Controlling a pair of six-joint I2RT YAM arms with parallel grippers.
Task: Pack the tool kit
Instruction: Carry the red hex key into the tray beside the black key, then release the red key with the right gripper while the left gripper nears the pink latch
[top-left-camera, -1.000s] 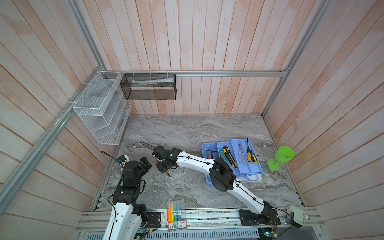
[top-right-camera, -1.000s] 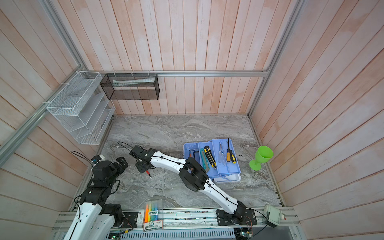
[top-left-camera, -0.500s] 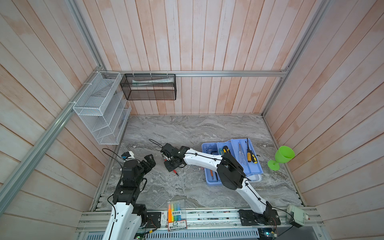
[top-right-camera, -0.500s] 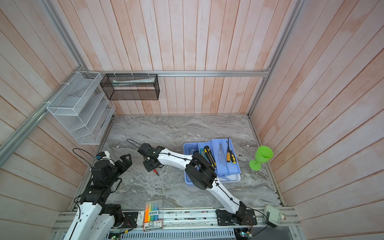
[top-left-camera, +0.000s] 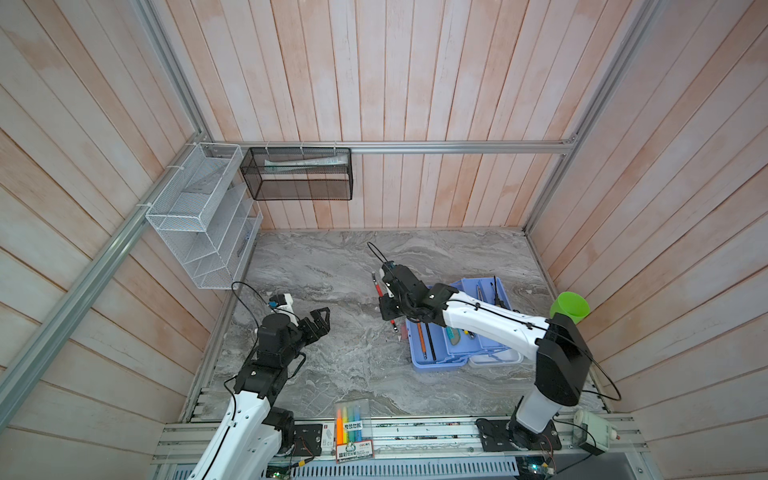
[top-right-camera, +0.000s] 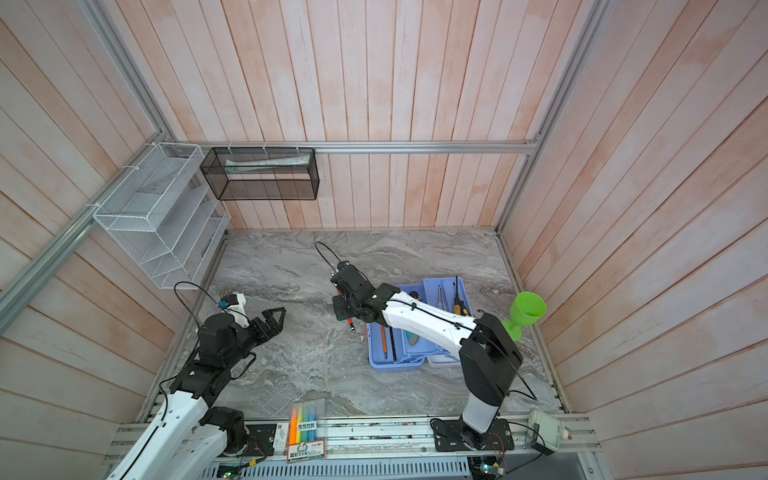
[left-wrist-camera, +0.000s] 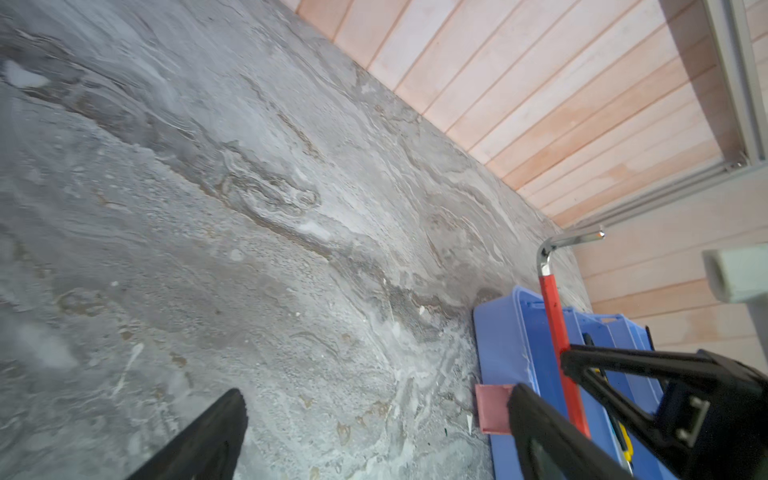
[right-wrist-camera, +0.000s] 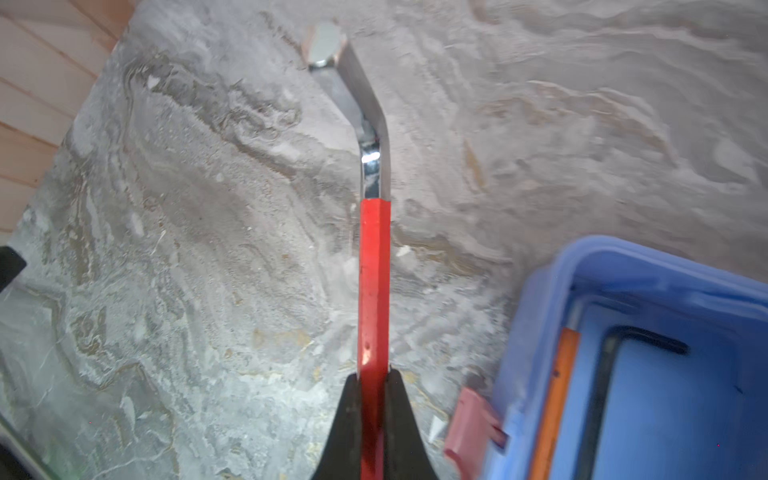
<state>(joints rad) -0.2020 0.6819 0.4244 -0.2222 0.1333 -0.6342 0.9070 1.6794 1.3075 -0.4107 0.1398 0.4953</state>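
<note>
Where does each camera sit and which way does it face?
Both top views: high over the base rail, looking down on the table; left arm and right arm show.
Left wrist: on the left arm, facing across the table to the blue case; its open left end effector shows.
Right wrist: on the right arm, looking along the red hex key; right end effector shut on it.
Shared: both wrist views show key, case, pink latch.

You have a green goblet (top-left-camera: 569, 306) standing upright at the right edge of the marble bench (top-left-camera: 332, 365). A clear highlighter pack (top-left-camera: 353, 419) lies at the front edge. A white wire rack (top-left-camera: 199, 220) and a black mesh basket (top-left-camera: 299, 180) hang on the walls near the far-left corner.
</note>
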